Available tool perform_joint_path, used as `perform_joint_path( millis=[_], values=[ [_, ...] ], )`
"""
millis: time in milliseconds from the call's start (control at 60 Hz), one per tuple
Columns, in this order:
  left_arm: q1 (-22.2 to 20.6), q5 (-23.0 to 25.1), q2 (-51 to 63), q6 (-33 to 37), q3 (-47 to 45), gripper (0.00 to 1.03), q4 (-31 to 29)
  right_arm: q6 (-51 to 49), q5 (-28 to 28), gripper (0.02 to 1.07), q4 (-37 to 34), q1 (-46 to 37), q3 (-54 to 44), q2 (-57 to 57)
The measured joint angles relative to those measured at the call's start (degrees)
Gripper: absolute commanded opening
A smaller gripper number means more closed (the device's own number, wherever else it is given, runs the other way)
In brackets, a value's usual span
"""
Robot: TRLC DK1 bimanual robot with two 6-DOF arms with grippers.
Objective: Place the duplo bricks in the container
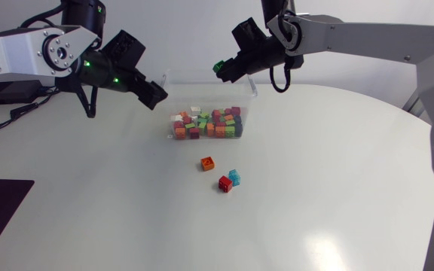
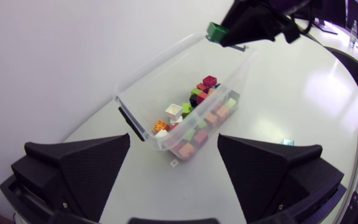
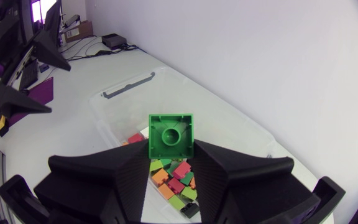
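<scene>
Mid-table, open-topped clear plastic container (image 1: pixel 249 90); above its far rim, black right gripper (image 1: pixel 224 70) clamping square green brick (image 1: pixel 220 68).

A robotics lab: a white table (image 1: pixel 337 188) bears a clear container (image 1: pixel 194 81) of coloured bricks (image 1: pixel 206 124), with a robot's left arm (image 1: pixel 21 53) and right arm (image 1: pixel 368 38) held either side of the container and loose bricks (image 1: pixel 225 184) near its front

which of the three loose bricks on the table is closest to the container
The orange brick: it lies alone, nearest the clear container, while the red brick and light blue brick sit side by side farther out.
</scene>
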Motion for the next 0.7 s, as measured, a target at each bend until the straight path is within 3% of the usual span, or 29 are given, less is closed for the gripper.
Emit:
perform_joint_path(
  millis=[250, 317, 367, 417, 700],
  values=[
    [-1.7, 3.0, -1.7, 7.1, -6.9, 0.98, -2.7, 1.4, 2.4, 0.25, 0.0, 0.0, 6.5, 6.8],
    [-3.0, 3.2, -1.6, 8.5, -7.5, 0.98, -3.7, 1.6, 3.4, 0.73, 0.0, 0.0, 7.5, 7.8],
    [-4.0, 3.4, -1.5, 9.5, -7.6, 0.98, -4.4, 1.8, 4.0, 0.96, -0.1, 0.0, 7.7, 8.1],
    [-5.0, 3.4, -1.0, 10.1, -7.6, 0.98, -4.8, 1.8, 4.3, 1.01, -0.2, 0.0, 7.7, 8.1],
    [-11.0, 3.4, 6.2, 13.0, -7.2, 0.98, -6.8, 2.0, 4.4, 1.01, 0.3, 0.0, 2.6, 4.5]
  ],
)
